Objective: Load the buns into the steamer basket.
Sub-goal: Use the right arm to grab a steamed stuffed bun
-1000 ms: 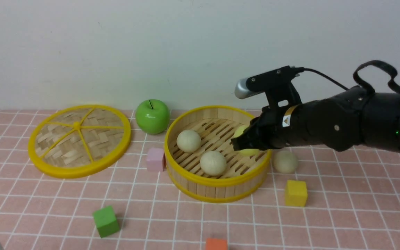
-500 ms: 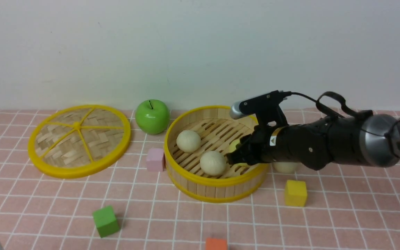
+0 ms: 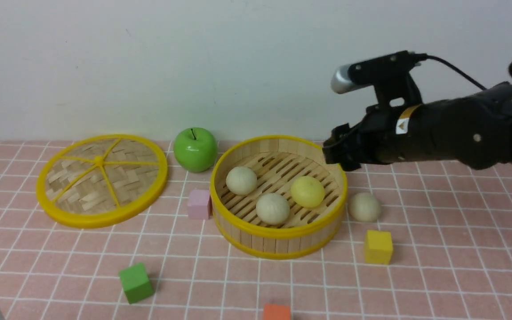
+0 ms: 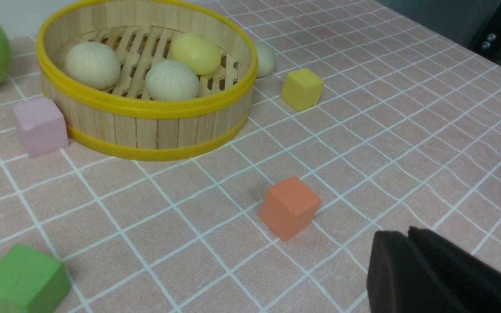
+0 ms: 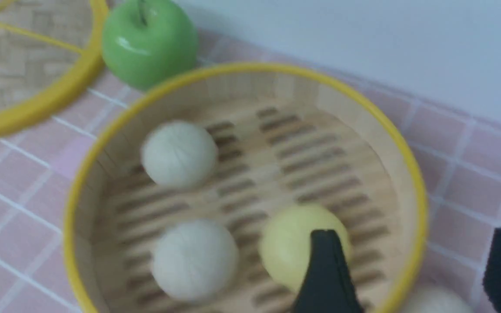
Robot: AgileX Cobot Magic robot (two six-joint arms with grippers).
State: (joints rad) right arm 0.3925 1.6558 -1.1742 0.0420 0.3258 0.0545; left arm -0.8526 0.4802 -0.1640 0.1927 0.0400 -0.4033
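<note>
The steamer basket (image 3: 278, 242) stands mid-table and holds two cream-white buns (image 3: 241, 180) (image 3: 273, 208) and the pale yellow bun (image 3: 308, 191). Another cream bun (image 3: 365, 206) lies on the cloth just outside the basket's right wall. My right gripper (image 3: 338, 153) hangs open and empty above the basket's right rim. In the right wrist view its gap (image 5: 415, 237) is over the rim, one finger (image 5: 326, 269) in front of the yellow bun (image 5: 289, 248). My left gripper (image 4: 407, 237) is shut on nothing, held well above the table.
A flat woven lid (image 3: 101, 180) lies at the left, and a green apple (image 3: 195, 149) sits between it and the basket. A pink cube (image 3: 199, 203) touches the basket's left wall. A yellow cube (image 3: 378, 246), a green cube (image 3: 135, 282) and the orange cube (image 3: 277, 312) are scattered in front.
My right gripper lowered the yellow bun into the basket, opened and let it go. It then rose up and back to the right. The left arm stayed put.
</note>
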